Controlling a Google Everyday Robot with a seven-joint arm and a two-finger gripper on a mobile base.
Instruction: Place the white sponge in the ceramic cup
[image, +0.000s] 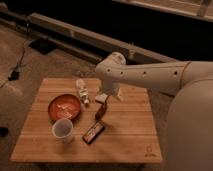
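The white sponge (101, 98) is a small whitish block on the wooden table (130, 135), right of the bottle and just behind a small brown object (101, 112). My gripper (107, 99) reaches down from the pale arm (145, 74) and is well above the table, not touching the sponge. The ceramic cup (63, 129) stands upright near the table's front left, in front of the red bowl, well apart from the gripper. It looks empty.
A red-orange bowl (64, 107) with some pale bits sits at the left. A pale labelled bottle (82, 91) lies behind it. A dark flat bar (93, 132) lies right of the cup. The robot's body fills the right edge.
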